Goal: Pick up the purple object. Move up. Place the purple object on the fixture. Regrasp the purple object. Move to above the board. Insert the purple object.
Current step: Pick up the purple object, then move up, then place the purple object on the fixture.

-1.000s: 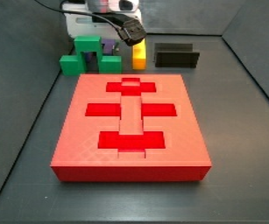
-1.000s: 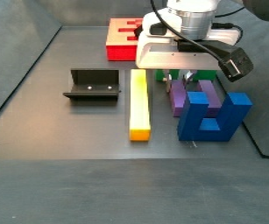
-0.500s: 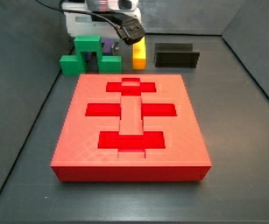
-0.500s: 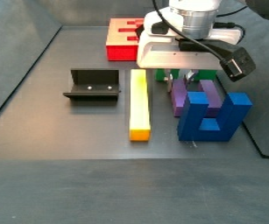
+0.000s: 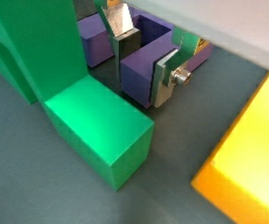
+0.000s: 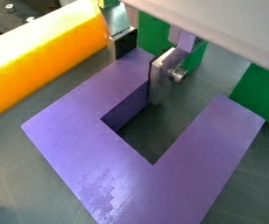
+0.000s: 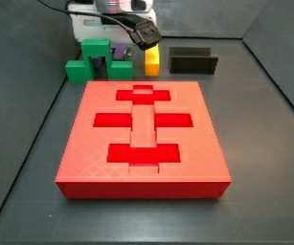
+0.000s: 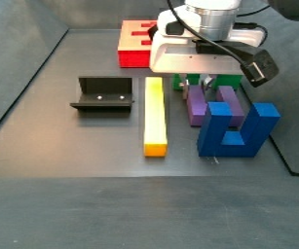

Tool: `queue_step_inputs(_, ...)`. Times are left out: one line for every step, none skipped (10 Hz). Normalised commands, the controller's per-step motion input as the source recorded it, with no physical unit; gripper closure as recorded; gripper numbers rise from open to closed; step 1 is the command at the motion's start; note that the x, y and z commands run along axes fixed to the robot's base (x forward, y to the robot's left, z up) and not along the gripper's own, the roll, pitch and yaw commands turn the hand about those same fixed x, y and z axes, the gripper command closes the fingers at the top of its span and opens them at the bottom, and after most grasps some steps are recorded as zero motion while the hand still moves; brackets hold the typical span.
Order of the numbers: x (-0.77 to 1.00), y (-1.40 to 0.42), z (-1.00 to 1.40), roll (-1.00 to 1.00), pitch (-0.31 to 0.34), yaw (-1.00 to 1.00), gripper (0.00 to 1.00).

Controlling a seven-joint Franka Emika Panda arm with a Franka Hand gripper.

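1. While the first step, picking up the purple object (image 6: 160,149), appears to be in hand, the gripper (image 6: 143,54) is sitting low over that piece at the back of the table.
2. Seen from the wrist, the purple object is lying flat, its two prongs and base forming a U; one silver finger (image 6: 162,77) is standing inside the U's slot and the other finger (image 6: 116,26) is standing outside one prong, by the yellow bar (image 6: 37,63).
3. Judging by that, the jaws are straddling one prong; the pads are pressing it.
4. Beside the piece, a green block (image 5: 95,131) is filling much of a wrist view.
5. Farther out, in a side view, the blue block (image 8: 237,126) is standing near the camera with the purple object (image 8: 198,107) lying between it and the green block.
6. Beyond the bar, the fixture (image 8: 102,94) is waiting well apart, and the board (image 8: 138,44) is lying farthest off.
7. Next, the move is calling for a straight lift clear of the neighbouring blocks.
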Motion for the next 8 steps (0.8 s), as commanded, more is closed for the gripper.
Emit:
queue_step_inputs(0.0, 0.0, 0.0, 0.0, 0.0, 0.0, 1.0)
queue_step_inputs(0.0, 0.0, 0.0, 0.0, 0.0, 0.0, 1.0)
queue_step_inputs(0.0, 0.0, 0.0, 0.0, 0.0, 0.0, 1.0)
queue_step_inputs(0.0, 0.0, 0.83, 0.0, 0.0, 0.0, 1.0)
queue_step_inputs(0.01, -0.04, 0.78, -0.01, 0.017, -0.01, 1.0)
queue_step_inputs(-0.02, -0.03, 0.6, 0.0, 0.041, 0.0, 1.0)
queue_step_inputs(0.01, -0.01, 0.23, 0.02, 0.011, 0.0, 1.0)
queue_step_inputs(0.0, 0.0, -0.03, 0.0, 0.0, 0.0, 1.0)
